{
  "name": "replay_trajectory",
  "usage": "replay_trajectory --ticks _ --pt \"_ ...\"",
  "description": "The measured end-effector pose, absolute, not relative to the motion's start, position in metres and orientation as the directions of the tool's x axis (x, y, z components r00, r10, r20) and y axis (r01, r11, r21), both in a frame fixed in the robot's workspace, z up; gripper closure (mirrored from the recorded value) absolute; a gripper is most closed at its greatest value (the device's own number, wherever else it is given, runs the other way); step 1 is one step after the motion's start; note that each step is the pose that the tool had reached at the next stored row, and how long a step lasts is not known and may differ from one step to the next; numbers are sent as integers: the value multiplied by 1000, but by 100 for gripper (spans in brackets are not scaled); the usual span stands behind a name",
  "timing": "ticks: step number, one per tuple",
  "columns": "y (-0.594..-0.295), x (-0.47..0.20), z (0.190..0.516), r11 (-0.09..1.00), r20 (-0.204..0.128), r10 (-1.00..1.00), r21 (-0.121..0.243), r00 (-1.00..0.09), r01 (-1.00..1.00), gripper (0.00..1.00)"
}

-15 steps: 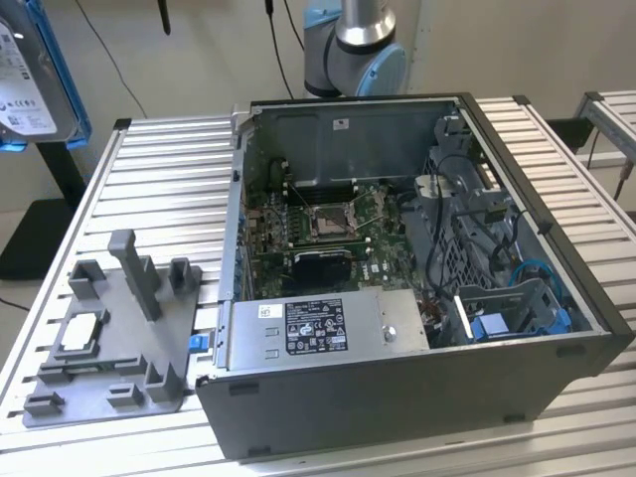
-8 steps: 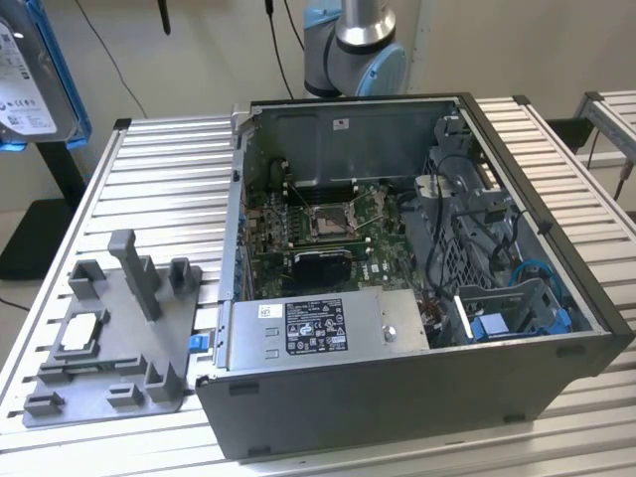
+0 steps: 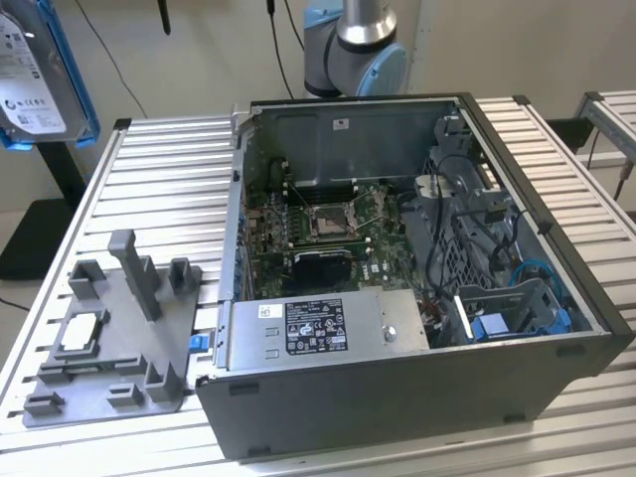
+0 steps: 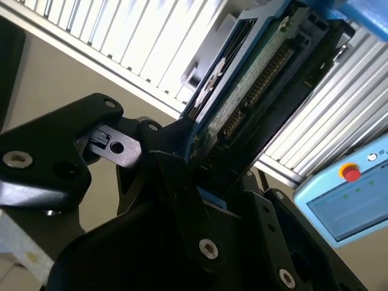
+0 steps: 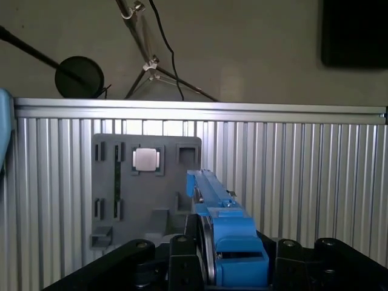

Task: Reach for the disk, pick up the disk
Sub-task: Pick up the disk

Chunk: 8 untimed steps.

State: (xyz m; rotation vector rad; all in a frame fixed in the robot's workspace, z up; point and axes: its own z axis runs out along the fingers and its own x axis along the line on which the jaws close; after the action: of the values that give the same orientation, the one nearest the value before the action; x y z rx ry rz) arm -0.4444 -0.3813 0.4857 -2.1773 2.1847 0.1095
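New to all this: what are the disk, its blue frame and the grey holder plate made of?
Disk: likely metal, dull silver-grey sheen, white printed label. Blue frame: probably plastic, bright even colour. Grey holder plate: seemingly matte plastic, moulded posts.

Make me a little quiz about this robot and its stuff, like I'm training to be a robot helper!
1. True or false: the gripper is shut on the disk.
2. Where is the small silver chip? A) on the grey holder B) in the gripper C) on top of the disk
3. Fill in the gap: the frame around the disk is coloured ____.

Key: 1 true; 2 A; 3 blue.
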Motion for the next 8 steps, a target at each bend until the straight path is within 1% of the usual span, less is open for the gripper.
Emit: replay_trajectory --ticks 8 --pt "-381 -429 486 3 -89 -996 11 -4 -1000 100"
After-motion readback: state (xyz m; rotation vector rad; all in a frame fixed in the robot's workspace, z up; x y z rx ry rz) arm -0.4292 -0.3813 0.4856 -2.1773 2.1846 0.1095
